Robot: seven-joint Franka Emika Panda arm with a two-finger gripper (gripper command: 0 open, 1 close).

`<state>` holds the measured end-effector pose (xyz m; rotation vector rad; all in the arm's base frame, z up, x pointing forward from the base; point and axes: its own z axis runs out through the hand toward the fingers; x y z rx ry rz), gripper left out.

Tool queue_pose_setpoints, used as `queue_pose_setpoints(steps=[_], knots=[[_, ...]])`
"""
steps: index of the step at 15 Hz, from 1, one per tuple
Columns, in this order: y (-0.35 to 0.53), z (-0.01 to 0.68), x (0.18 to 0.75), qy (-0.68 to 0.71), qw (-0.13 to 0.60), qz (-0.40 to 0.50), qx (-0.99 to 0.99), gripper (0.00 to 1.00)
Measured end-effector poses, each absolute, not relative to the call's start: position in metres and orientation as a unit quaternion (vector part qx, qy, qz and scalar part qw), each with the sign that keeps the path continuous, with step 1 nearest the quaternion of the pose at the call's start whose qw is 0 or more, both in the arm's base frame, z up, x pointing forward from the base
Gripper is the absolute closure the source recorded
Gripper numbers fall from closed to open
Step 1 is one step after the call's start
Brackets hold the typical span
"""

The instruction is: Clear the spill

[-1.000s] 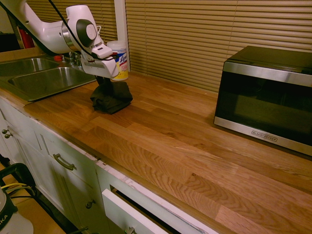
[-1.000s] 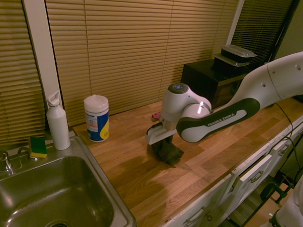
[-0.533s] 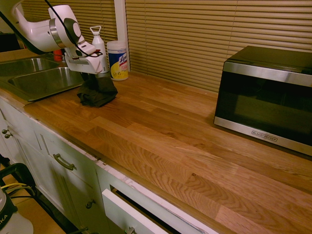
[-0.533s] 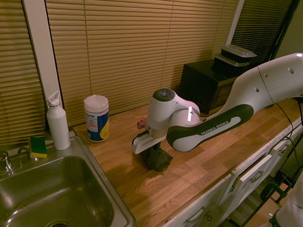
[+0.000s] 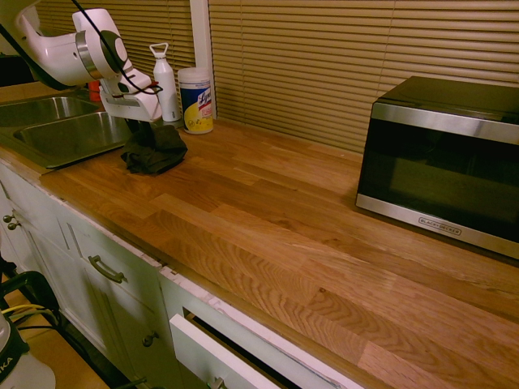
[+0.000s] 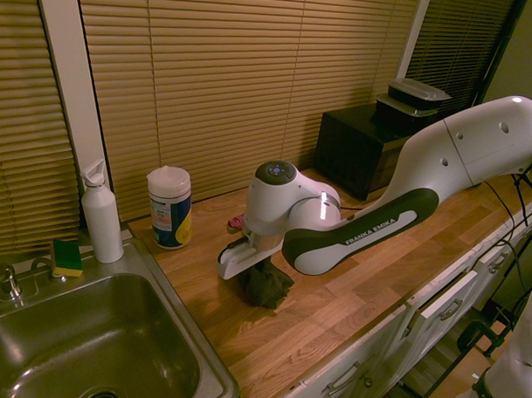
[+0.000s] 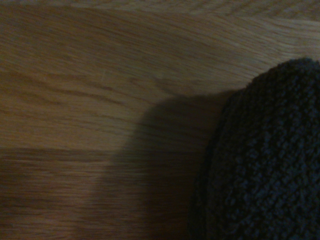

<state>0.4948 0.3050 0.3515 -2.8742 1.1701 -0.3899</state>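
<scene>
Pincer (image 6: 250, 267) fingers buried in the dark cloth (image 5: 152, 149) — their spacing cannot be told. Cloth (image 7: 265, 160) cut by the wrist frame's edge. Spill — not discernible anywhere.

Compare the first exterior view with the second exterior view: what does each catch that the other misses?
Only the first exterior view shows the open drawer and the microwave's glass front. Only the second shows the sponge, the faucet and a small pink thing behind the arm. Both show the dark cloth under the pincer, the wipes canister, the white bottle and the sink. Neither shows any spill.
</scene>
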Motion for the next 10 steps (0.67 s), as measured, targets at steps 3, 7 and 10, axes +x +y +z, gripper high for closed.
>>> queue_pose_setpoints(steps=[3, 7, 10], knots=[[0.311, 0.353, 0.492, 0.37, 0.004, -0.124, -0.921, 0.0], [0.322, 0.361, 0.486, 0.37, 0.0, -0.122, -0.921, 0.0], [0.326, 0.382, 0.478, 0.374, 0.003, -0.129, -0.919, 0.0]])
